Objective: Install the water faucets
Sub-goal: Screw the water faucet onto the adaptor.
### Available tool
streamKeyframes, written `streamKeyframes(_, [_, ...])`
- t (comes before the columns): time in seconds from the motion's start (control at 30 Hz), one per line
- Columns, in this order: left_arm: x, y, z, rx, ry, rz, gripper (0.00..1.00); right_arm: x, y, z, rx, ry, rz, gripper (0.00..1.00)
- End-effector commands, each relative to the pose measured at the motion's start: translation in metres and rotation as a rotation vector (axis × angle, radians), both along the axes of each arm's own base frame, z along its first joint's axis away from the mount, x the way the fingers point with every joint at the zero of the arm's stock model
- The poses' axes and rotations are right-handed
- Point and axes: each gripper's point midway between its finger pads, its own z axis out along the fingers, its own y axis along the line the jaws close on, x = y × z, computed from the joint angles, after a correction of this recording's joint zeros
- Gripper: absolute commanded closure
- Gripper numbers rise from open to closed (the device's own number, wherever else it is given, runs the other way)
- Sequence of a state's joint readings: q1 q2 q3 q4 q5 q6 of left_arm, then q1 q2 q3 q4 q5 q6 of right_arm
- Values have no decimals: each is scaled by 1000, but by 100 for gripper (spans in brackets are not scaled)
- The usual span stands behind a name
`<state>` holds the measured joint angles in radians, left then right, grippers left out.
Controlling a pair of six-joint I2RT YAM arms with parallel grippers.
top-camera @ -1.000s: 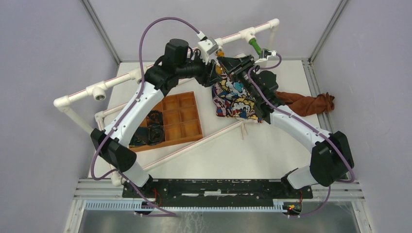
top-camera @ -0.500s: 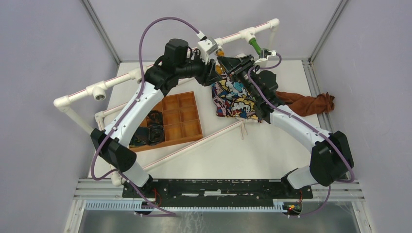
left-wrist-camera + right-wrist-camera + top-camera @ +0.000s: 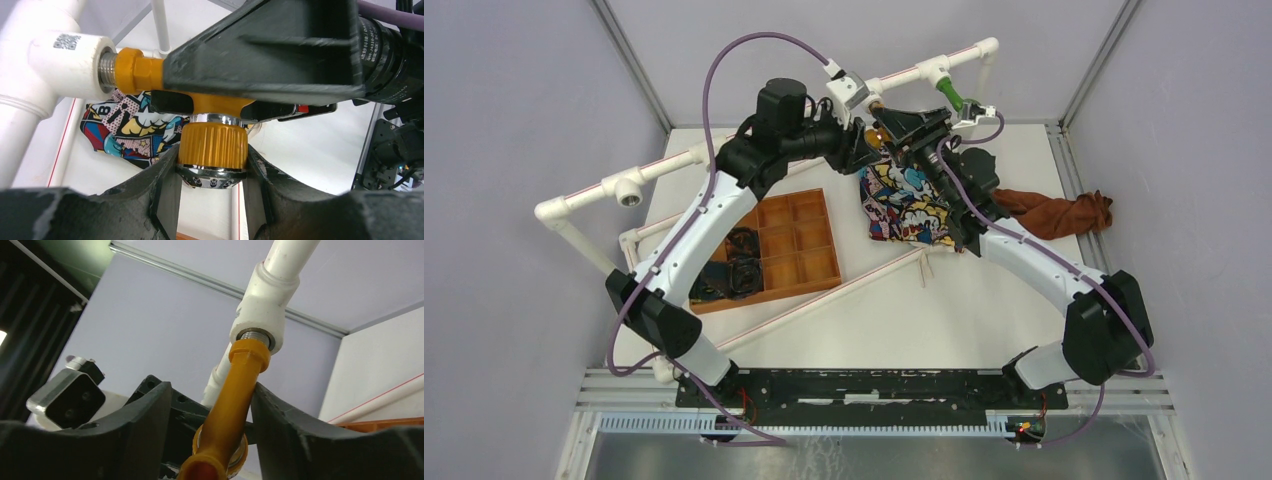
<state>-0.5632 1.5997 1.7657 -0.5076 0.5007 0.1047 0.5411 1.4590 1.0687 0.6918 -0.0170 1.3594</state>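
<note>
The orange-yellow faucet (image 3: 200, 102) has its threaded end in a white T-fitting (image 3: 65, 60) on the raised pipe. My left gripper (image 3: 212, 160) is shut on its ribbed knob (image 3: 214, 145) from below. My right gripper (image 3: 212, 390) is open around the faucet's body (image 3: 240, 385): the right finger (image 3: 280, 425) touches it and a gap shows on the left side. The faucet meets the fitting (image 3: 259, 310) above. From above, both grippers (image 3: 869, 148) (image 3: 894, 118) crowd the faucet (image 3: 877, 105). The green faucet (image 3: 949, 93) sits in the fitting (image 3: 934, 72) further right.
An open T-fitting (image 3: 629, 190) sits on the left pipe. An orange compartment tray (image 3: 819, 270) lies left of centre. A comic-print cloth (image 3: 904, 200) lies under the grippers, a brown cloth (image 3: 1064, 212) at right. A thin white rod (image 3: 824, 300) crosses the table.
My left arm has shifted slightly up and left at the wrist, still on the knob. The right arm has not visibly moved.
</note>
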Motion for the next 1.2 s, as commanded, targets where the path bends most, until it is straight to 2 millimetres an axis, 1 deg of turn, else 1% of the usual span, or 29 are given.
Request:
streamKeyframes(0.0, [0, 4, 30, -47, -89, 26, 98, -7, -7, 21, 333, 135, 88, 31])
streamKeyframes(0.03, [0, 5, 31, -49, -91, 27, 98, -8, -8, 21, 327, 132, 86, 27])
streamKeyframes(0.07, [0, 5, 31, -49, -91, 28, 98, -8, -9, 20, 319, 134, 78, 26])
streamKeyframes(0.17, [-1, 4, 31, -51, -89, 24, 98, -9, -13, 17, 307, 139, 59, 25])
streamKeyframes(0.23, [-1, 4, 30, -49, -87, 24, 98, -10, -14, 15, 306, 142, 56, 26])
streamKeyframes(0.33, [0, 5, 27, -45, -82, 28, 98, -12, -16, 11, 306, 146, 53, 40])
streamKeyframes(0.37, [-1, 6, 26, -44, -81, 29, 98, -12, -16, 9, 305, 150, 51, 46])
streamKeyframes(0.4, [0, 6, 26, -42, -80, 30, 98, -12, -17, 9, 305, 152, 49, 54])
streamKeyframes(0.43, [-1, 7, 26, -42, -83, 30, 98, -12, -16, 7, 304, 157, 50, 58])
streamKeyframes(0.47, [-1, 7, 26, -42, -82, 32, 98, -12, -16, 6, 303, 158, 50, 58])
streamKeyframes(0.5, [0, 7, 27, -43, -84, 33, 98, -12, -15, 7, 300, 157, 55, 55])
streamKeyframes(0.53, [0, 8, 27, -43, -85, 33, 98, -13, -14, 7, 297, 155, 60, 50])
streamKeyframes(0.57, [0, 8, 27, -43, -87, 35, 98, -13, -13, 7, 293, 153, 64, 42])
streamKeyframes(0.63, [1, 9, 29, -45, -90, 39, 98, -14, -12, 7, 280, 145, 70, 32])
streamKeyframes(0.73, [4, 12, 29, -45, -90, 55, 98, -17, -15, 4, 253, 138, 60, 21])
streamKeyframes(0.83, [6, 13, 29, -48, -86, 64, 98, -21, -20, 1, 226, 126, 36, 16])
streamKeyframes(0.87, [6, 14, 29, -50, -87, 65, 98, -22, -22, -2, 211, 128, 28, 13])
streamKeyframes(0.93, [7, 14, 30, -53, -86, 67, 98, -24, -25, -8, 182, 135, 15, 10])
streamKeyframes(1.07, [9, 15, 31, -61, -84, 75, 98, -34, -34, -16, 142, 124, -2, 7])
streamKeyframes(1.17, [10, 17, 31, -56, -84, 81, 98, -47, -46, -29, 82, 104, -17, 7])
